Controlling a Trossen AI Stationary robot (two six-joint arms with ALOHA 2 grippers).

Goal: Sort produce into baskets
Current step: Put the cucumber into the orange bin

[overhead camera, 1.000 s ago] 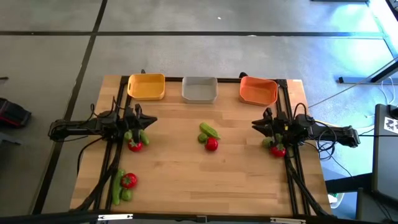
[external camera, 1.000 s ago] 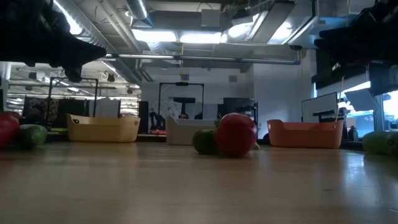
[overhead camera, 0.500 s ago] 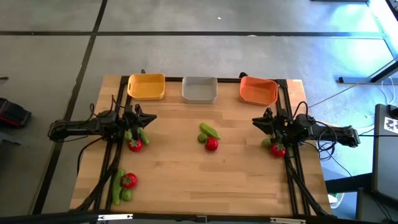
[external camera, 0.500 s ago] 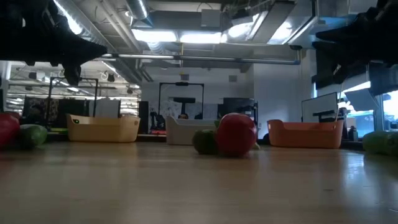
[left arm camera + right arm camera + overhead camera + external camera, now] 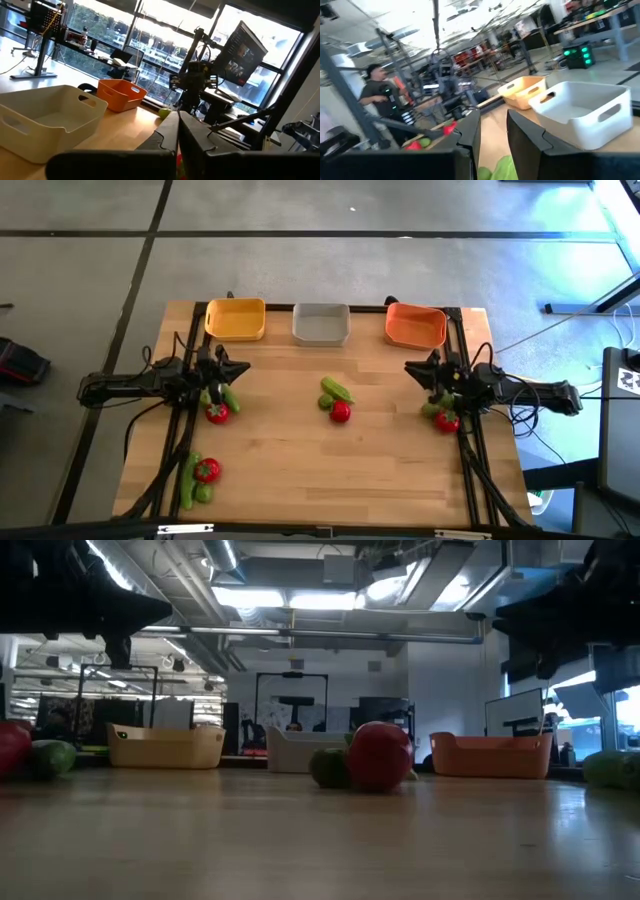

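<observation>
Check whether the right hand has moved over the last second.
Yes, slightly. In the high view the right hand has crept up the picture toward the orange basket, away from the tomato beside it.
</observation>
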